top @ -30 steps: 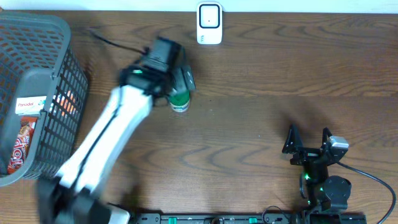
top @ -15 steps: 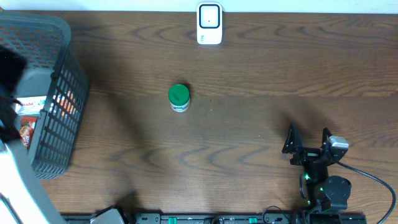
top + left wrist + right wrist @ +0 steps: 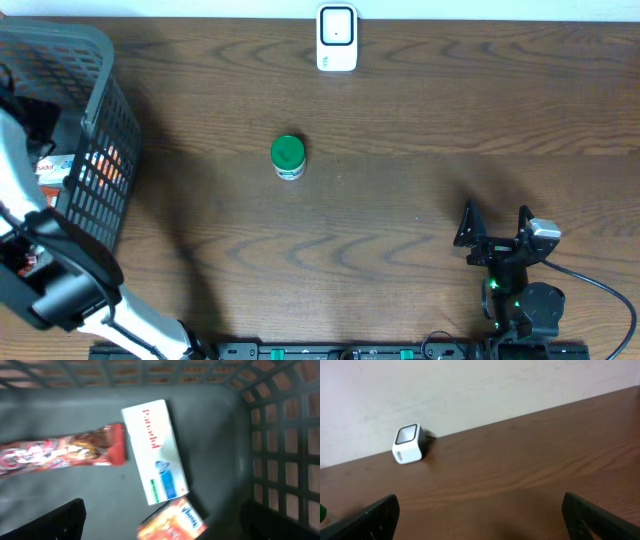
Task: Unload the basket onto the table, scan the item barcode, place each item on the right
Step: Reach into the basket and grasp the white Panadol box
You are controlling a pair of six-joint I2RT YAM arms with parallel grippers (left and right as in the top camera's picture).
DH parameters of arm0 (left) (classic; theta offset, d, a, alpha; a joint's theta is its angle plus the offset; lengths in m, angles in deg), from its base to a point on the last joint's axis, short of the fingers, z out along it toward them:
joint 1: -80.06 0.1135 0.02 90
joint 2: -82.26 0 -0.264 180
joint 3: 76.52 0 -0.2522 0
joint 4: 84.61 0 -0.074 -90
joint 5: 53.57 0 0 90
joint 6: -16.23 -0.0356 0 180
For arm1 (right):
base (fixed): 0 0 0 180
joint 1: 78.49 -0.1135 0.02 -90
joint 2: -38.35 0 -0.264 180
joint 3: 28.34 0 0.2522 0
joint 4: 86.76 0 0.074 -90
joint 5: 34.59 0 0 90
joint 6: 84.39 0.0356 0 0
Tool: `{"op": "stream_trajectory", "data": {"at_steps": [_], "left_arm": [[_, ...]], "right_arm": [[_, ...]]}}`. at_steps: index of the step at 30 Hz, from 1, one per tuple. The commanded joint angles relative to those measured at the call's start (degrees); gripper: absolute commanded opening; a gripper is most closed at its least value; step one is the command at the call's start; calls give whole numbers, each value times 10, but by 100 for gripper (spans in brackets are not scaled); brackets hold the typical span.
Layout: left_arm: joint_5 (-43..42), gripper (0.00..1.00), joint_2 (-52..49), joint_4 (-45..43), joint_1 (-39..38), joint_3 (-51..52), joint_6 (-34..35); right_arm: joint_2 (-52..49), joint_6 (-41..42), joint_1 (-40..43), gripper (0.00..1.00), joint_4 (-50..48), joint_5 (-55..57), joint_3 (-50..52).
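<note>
The white box (image 3: 155, 452) is lying on the basket (image 3: 285, 425) floor, ahead of the left gripper (image 3: 170, 522), whose jaws are standing wide open, gripping nothing. The right gripper (image 3: 495, 216), far from the basket, is likewise gaping empty.

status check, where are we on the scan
Left gripper fingers open, empty, over basket. Right gripper open, empty, near table edge. White box ungripped. Green-capped bottle upright, apart from scanner.

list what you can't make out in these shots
Bottle, overhead: label mostly under cap, too small.
Orange pack, left wrist: cut by bottom edge, print blurred.
Red wrapper, left wrist: left end off frame, name blurred.
White box, left wrist: small print blurred.
</note>
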State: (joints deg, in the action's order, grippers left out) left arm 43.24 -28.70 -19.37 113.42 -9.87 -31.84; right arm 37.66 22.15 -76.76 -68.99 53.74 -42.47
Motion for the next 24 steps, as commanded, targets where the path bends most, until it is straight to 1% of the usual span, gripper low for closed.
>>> {"op": "stream_trajectory", "data": {"at_steps": [1,5,11,16,24], "left_arm": [[18,98,-37,-13,-11,-3,40],[18,98,-77,-34,-14,-3,65],[33,98,-116,-47,-14,-3,82],[32,98,-144,-67,-14,-3,84],[33,98,-183,-71,-9,-3,89]], "right_arm": [[4,6,-3,99,2,1,1],[4,6,-3,99,2,1,1],[4,6,-3,99,2,1,1],[4,6,-3,99,2,1,1],[4,6,-3,99,2,1,1]]}}
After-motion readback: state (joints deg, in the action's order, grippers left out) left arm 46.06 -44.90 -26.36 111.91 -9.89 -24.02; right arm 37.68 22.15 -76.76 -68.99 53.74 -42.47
